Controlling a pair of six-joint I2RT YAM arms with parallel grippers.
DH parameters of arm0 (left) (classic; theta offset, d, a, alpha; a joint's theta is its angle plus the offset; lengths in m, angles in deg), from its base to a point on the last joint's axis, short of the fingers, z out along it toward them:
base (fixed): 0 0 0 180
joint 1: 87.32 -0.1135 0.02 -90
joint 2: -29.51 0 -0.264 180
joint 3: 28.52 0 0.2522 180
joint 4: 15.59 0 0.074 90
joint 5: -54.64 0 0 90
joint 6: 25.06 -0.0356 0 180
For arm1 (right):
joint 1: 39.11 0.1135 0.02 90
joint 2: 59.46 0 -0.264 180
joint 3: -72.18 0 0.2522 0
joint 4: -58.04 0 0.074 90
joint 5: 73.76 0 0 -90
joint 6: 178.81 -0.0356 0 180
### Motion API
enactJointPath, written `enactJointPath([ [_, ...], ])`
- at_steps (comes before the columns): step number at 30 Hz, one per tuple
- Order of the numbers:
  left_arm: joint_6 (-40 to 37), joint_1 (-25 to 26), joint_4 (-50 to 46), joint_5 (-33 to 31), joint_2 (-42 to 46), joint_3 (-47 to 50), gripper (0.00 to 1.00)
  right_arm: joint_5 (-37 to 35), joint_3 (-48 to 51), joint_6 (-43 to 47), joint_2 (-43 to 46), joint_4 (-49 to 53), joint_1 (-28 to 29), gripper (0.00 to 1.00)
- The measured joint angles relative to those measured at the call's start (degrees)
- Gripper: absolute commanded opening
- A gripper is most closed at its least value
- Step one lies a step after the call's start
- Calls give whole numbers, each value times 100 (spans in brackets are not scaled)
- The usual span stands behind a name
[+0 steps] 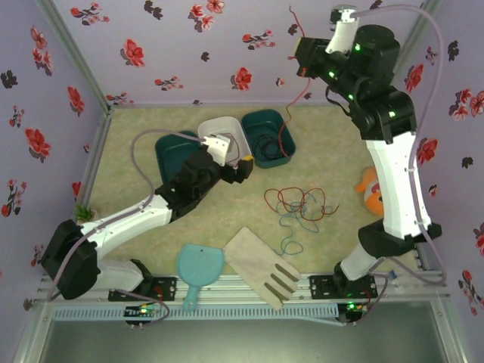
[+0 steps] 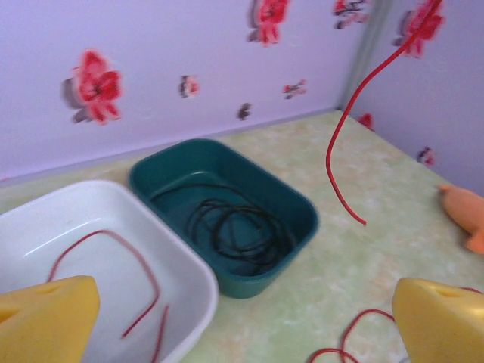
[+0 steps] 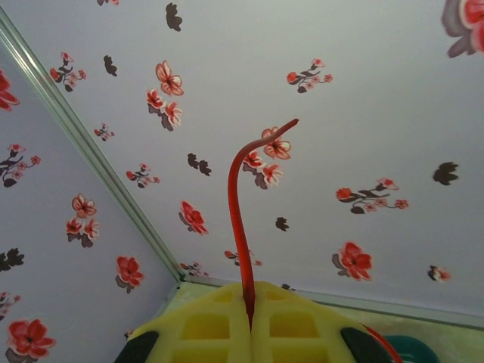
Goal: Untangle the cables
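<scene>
My right gripper (image 3: 250,306) is raised high near the back wall, also seen from above (image 1: 297,57), and is shut on a red cable (image 3: 236,204). That red cable (image 1: 286,125) hangs down towards the teal bin (image 1: 281,121); in the left wrist view it (image 2: 338,144) dangles free above the table. A black cable (image 2: 234,227) lies coiled in the teal bin (image 2: 302,208). A red strand (image 2: 113,240) lies in the white bin (image 2: 189,283). On the table, red loops (image 1: 295,198) and the teal-blue cable (image 1: 290,227) lie tangled. My left gripper (image 2: 246,336) hovers open at the bins' front edge.
A second teal bin (image 1: 168,148) sits behind my left arm. An orange plush toy (image 1: 370,193) lies at the right. A wooden fork-shaped board (image 1: 261,265) and a light blue paddle (image 1: 200,268) lie near the front edge. A small green plant (image 1: 82,212) stands at the left.
</scene>
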Motion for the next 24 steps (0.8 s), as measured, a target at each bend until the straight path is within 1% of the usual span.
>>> enactJointPath([
  [5,302,-289,-420,-293,313,83,100,240,-299,-205,-584,-356,7,0],
  [13,501,-745,-894,-400,509,243,100,612,-767,-601,-1628,-942,173,0],
  [17,577,-839,-1021,-422,634,356,100,710,-811,-741,-2041,-1102,328,0],
  [24,686,-863,-1071,-420,695,402,100,776,-813,-848,-2618,-1163,505,0],
])
